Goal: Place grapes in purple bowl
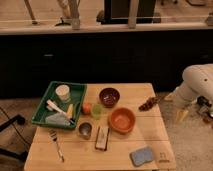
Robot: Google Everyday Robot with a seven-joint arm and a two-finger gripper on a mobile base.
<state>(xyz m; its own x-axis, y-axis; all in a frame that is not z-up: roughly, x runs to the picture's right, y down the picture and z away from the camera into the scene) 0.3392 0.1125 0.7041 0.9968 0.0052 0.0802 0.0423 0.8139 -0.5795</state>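
Observation:
The grapes [148, 104], a small dark reddish bunch, lie on the wooden table [75, 155] near its right edge. The purple bowl [109, 96] stands upright at the table's back middle, to the left of the grapes and apart from them. Its inside looks empty. My white arm [199, 81] comes in from the right. My gripper [181, 115] hangs beyond the table's right edge, to the right of the grapes and slightly nearer the camera, not touching them.
An orange bowl [122, 120] sits in front of the purple bowl. A small orange fruit [87, 108], a green cup [96, 110], a grey metal cup [85, 130], a brown bar [102, 137], a blue sponge [142, 155] and a fork [56, 142] lie about. A green tray [42, 107] holds a white cup [63, 93].

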